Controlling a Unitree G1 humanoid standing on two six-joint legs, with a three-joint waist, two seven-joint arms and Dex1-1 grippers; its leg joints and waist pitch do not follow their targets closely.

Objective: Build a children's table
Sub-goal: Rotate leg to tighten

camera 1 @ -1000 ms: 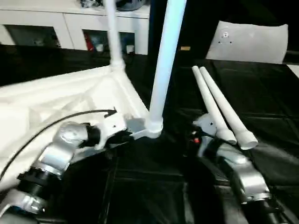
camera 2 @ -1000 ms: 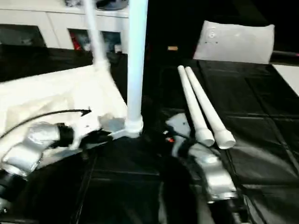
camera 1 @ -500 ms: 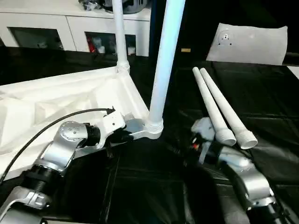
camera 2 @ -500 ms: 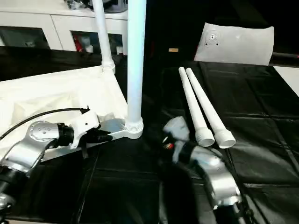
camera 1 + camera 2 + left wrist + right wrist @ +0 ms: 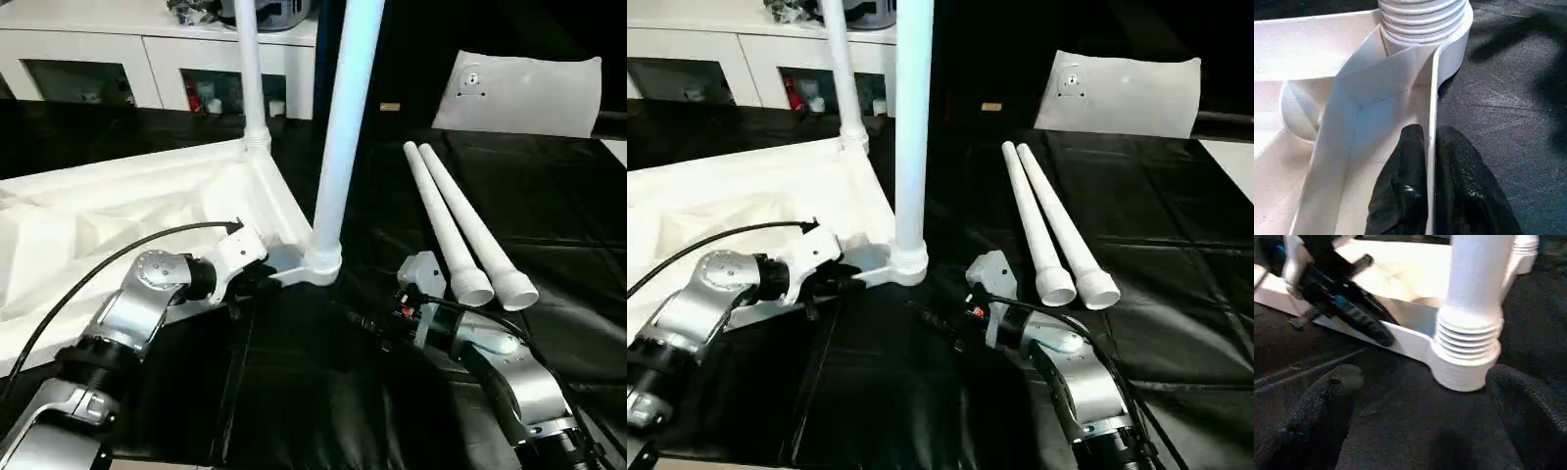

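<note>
White legs: two upright in tabletop [image 5: 118, 211] | two loose [image 5: 460, 235]

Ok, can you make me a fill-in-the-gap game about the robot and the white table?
1. The number of legs already standing up in the table top is ____.
2. The two loose legs lie side by side on the ____ cover.
3. The left hand pinches the table top's thin ____.
4. The right hand is wide ____, facing the near standing leg.

Missing words: two; black; edge; open
</note>
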